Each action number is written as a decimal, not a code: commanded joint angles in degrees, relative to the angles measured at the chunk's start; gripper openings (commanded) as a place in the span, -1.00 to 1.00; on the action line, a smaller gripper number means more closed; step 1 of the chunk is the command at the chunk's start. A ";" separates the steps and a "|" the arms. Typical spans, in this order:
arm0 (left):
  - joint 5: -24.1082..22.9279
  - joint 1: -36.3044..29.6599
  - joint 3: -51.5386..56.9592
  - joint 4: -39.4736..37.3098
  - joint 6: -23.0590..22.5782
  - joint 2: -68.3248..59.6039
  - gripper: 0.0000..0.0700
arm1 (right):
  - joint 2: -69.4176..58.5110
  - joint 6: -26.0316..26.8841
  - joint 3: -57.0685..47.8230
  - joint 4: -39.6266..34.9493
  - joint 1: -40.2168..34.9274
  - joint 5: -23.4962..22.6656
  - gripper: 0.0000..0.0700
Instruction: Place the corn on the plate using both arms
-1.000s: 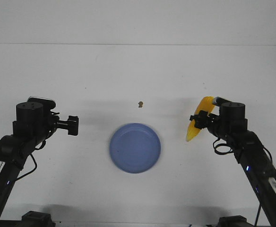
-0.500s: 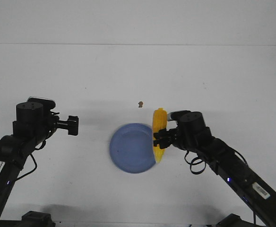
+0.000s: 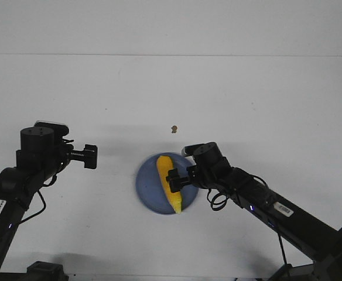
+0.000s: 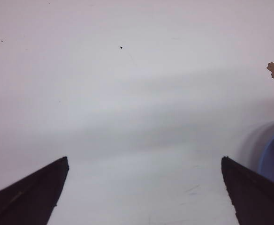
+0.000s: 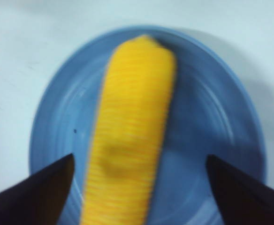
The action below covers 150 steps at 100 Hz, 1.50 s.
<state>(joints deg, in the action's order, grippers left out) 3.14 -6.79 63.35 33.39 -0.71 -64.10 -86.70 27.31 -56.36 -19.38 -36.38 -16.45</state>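
Front view: the yellow corn point(image 3: 170, 188) lies over the blue plate point(image 3: 147, 186) at the lower middle of the frame. The right gripper point(image 3: 175, 179) sits at the corn's middle; its jaws spread wide beside the corn. At the left, the left gripper point(image 3: 89, 156) spreads wide, holding nothing.

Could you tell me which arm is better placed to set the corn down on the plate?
The right: its gripper is at the corn over the plate, while the left gripper hangs empty, off to the plate's side.
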 commanded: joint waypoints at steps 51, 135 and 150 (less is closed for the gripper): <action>0.02 -0.02 0.76 -1.33 1.20 0.39 0.90 | 25.81 -13.25 -0.74 -7.63 9.84 20.31 0.85; 0.09 -0.09 -22.49 -7.96 5.03 34.84 0.90 | 75.12 -24.37 14.86 -20.09 26.21 26.49 0.85; 0.07 -0.09 -27.06 -8.28 5.01 39.12 0.90 | 79.36 -24.46 21.38 -17.84 26.18 24.15 0.84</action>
<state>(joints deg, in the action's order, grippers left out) 3.14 -6.79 37.08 26.02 3.99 -25.69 -7.73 3.27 -36.03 -39.97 -10.11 8.69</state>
